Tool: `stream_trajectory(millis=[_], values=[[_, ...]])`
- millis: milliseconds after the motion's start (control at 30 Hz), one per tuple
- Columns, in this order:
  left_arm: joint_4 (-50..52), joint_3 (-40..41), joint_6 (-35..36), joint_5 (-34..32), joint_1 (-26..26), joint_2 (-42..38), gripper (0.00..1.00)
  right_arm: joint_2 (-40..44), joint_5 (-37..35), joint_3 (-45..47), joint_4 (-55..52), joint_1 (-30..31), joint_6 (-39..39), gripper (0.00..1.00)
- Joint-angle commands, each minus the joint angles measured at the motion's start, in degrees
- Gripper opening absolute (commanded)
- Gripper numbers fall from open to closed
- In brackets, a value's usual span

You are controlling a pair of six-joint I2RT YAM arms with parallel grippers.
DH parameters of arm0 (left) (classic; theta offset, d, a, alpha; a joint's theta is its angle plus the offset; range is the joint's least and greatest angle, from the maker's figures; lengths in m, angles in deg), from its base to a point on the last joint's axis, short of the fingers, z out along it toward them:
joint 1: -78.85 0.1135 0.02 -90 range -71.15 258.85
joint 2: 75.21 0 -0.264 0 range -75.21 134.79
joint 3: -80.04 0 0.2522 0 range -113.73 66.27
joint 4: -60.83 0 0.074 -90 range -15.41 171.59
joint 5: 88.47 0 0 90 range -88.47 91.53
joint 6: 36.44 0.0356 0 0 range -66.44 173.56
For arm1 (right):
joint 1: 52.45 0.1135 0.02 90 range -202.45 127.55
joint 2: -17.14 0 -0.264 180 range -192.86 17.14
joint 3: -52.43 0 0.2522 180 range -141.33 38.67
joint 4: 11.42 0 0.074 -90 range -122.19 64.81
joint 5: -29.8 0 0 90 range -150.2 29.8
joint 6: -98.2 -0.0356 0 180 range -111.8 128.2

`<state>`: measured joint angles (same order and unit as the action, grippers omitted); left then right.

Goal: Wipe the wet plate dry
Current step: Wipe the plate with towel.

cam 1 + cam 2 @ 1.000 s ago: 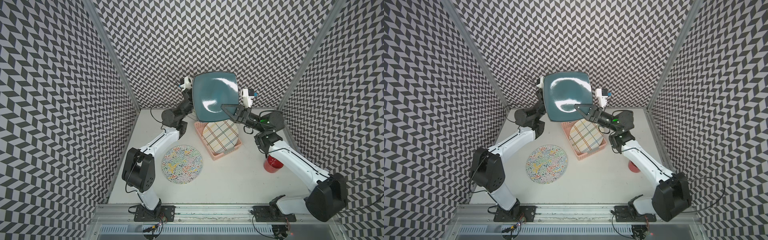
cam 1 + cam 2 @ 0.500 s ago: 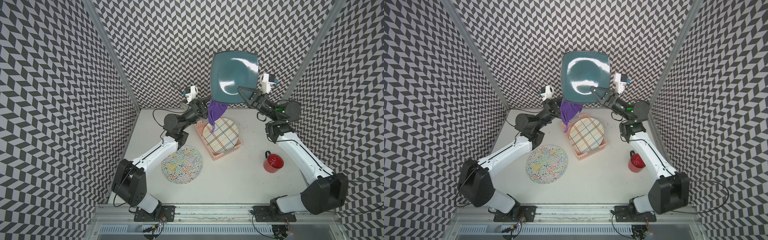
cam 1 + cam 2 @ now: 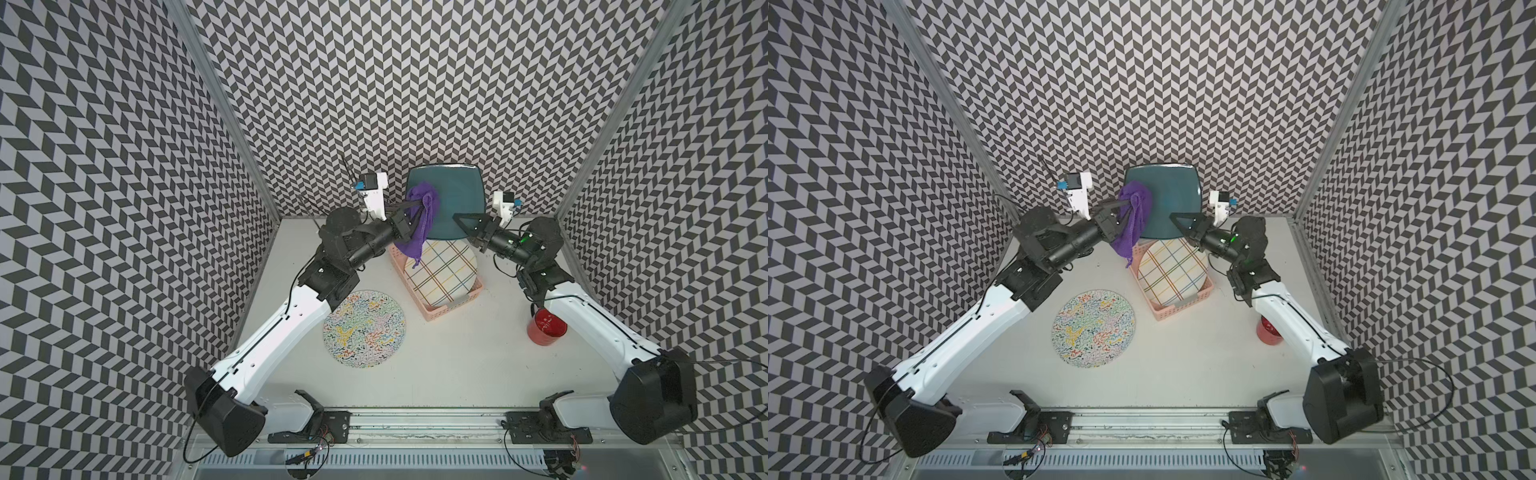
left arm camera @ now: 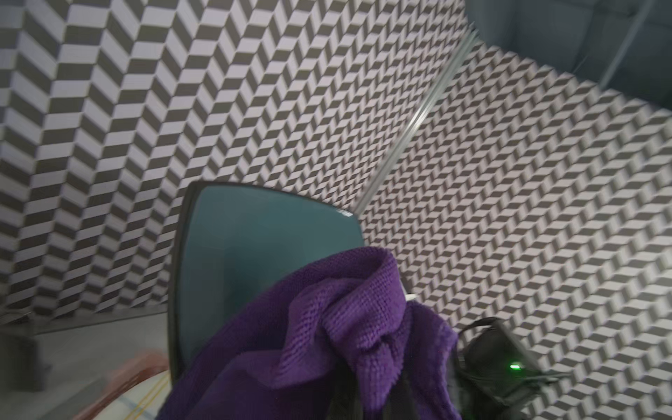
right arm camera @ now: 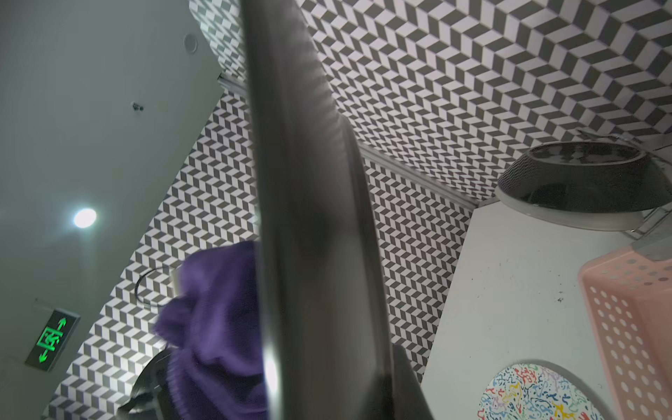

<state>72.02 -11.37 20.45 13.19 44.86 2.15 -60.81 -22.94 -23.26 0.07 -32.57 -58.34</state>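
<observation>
Nearest you, on the table (image 3: 457,365), the squiggle-patterned round plate (image 3: 364,328) (image 3: 1094,328) lies flat beside the left arm's white forearm. Off to the right, the red mug (image 3: 546,327) (image 3: 1268,332) stands partly tucked behind the right arm. A little farther back you find the pink basket (image 3: 440,309) (image 3: 1167,309), with the plaid plate (image 3: 442,272) (image 3: 1173,270) leaning inside it.

Beyond the basket both arms meet in the air. The left gripper (image 3: 417,204) (image 3: 1127,203) is clamped tight on the purple cloth (image 3: 419,224) (image 3: 1131,224), which bunches over its fingers and hangs down toward the far corner of the basket. The right gripper (image 3: 461,218) (image 3: 1177,218) is closed almost fully, pinching the lower right rim of the teal plate (image 3: 457,195) (image 3: 1173,199).

That teal plate, the one you want dried, is held up off the table, standing nearly on edge above the far end of the basket and just in front of the back wall. In both top views the cloth covers its left side. From the left wrist you see the cloth (image 4: 327,345) in front of the teal face (image 4: 247,254). From the right wrist you see the plate (image 5: 309,218) edge-on, the cloth (image 5: 214,327) right beside it. Whether the cloth actually presses on the surface, you cannot tell.
</observation>
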Motion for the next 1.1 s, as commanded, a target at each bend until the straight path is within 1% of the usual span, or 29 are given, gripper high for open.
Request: stream_trajectory(millis=[0, 67, 100, 133, 167, 233, 300, 367, 433, 500, 567, 600, 633, 667, 733, 767, 833, 900, 967, 1000, 1033, 1067], values=[[9.17, -3.14, 9.16, -5.93, 3.88, 3.03, 0.00, 4.76, -0.55, -1.73, 11.68, 3.04, 4.05, 0.00], [10.98, -5.30, 8.29, -3.62, 7.85, 4.83, 0.00, 5.69, -0.54, -0.78, 9.45, 6.17, 6.84, 0.00], [11.63, -6.22, 8.76, -3.05, 8.97, 5.53, 0.00, 6.06, -0.83, -0.40, 7.70, 8.41, 8.58, 0.00], [11.93, -7.01, 10.23, -3.06, 9.04, 6.06, 0.00, 6.34, -1.36, -0.29, 6.40, 10.18, 10.18, 0.00], [12.02, -7.33, 12.06, -2.69, 8.29, 6.48, 0.00, 6.31, -1.67, -0.52, 5.79, 11.39, 11.21, 0.00], [11.78, -7.10, 14.75, -1.54, 4.53, 7.21, 0.00, 5.88, -1.96, -1.86, 5.71, 11.75, 11.42, 0.00], [11.98, -6.42, 17.42, -1.54, -0.95, 8.19, 0.00, 5.21, -2.81, -4.01, 6.23, 10.62, 11.04, 0.00], [12.82, -5.72, 19.15, -1.70, -4.48, 9.13, 0.00, 4.27, -2.37, -6.20, 7.46, 7.75, 9.46, 0.00], [13.34, -5.31, 19.20, -2.07, -4.62, 9.06, 0.00, 3.90, -1.91, -6.72, 8.80, 4.97, 7.39, 0.00], [12.92, -4.96, 18.19, -2.79, -2.11, 7.71, 0.00, 4.22, -1.84, -6.23, 7.75, 3.85, 7.52, 0.00], [11.11, -4.12, 15.46, -0.34, 2.06, 6.10, 0.00, 4.58, -1.17, -5.99, 5.40, 4.21, 9.65, 0.00], [10.23, -3.80, 14.76, 0.99, 3.37, 5.52, 0.00, 4.75, -1.06, -5.74, 3.95, 5.02, 10.80, 0.00], [10.17, -3.80, 15.23, 1.20, 3.47, 5.42, 0.00, 4.94, -1.31, -5.41, 2.93, 6.63, 11.75, 0.00], [10.47, -4.02, 16.59, 0.91, 2.63, 5.62, 0.00, 4.80, -1.66, -5.24, 2.51, 8.62, 12.75, 0.00], [11.30, -4.07, 19.34, -1.17, -0.82, 6.51, 0.00, 3.93, -1.46, -5.76, 2.41, 11.23, 13.21, 0.00], [11.37, -3.87, 20.33, -1.83, -2.70, 6.95, 0.00, 3.18, -1.11, -6.38, 3.16, 11.53, 12.73, 0.00], [11.05, -3.16, 20.50, -1.92, -4.18, 7.57, 0.00, 2.12, -1.34, -8.15, 4.57, 10.88, 11.62, 0.00], [10.19, -3.12, 18.76, -1.66, -3.03, 7.03, 0.00, 1.33, -1.39, -10.12, 5.82, 9.00, 10.05, 0.00], [8.67, -3.54, 15.00, 1.11, 0.53, 5.44, 0.00, 1.17, -0.87, -10.67, 8.09, 5.33, 6.63, 0.00], [6.11, -3.22, 11.21, 4.21, 3.40, 4.22, 0.00, 1.42, -0.40, -9.92, 10.26, 3.31, 4.21, 0.00], [2.42, -2.28, 5.65, 8.15, 6.61, 2.86, 0.00, 1.81, -0.02, -8.55, 13.49, 1.42, 1.54, 0.00], [-4.43, 0.23, -2.50, 13.26, 11.08, 1.31, 0.00, 2.51, 0.45, -6.30, 17.46, -0.65, -2.48, 0.00]])
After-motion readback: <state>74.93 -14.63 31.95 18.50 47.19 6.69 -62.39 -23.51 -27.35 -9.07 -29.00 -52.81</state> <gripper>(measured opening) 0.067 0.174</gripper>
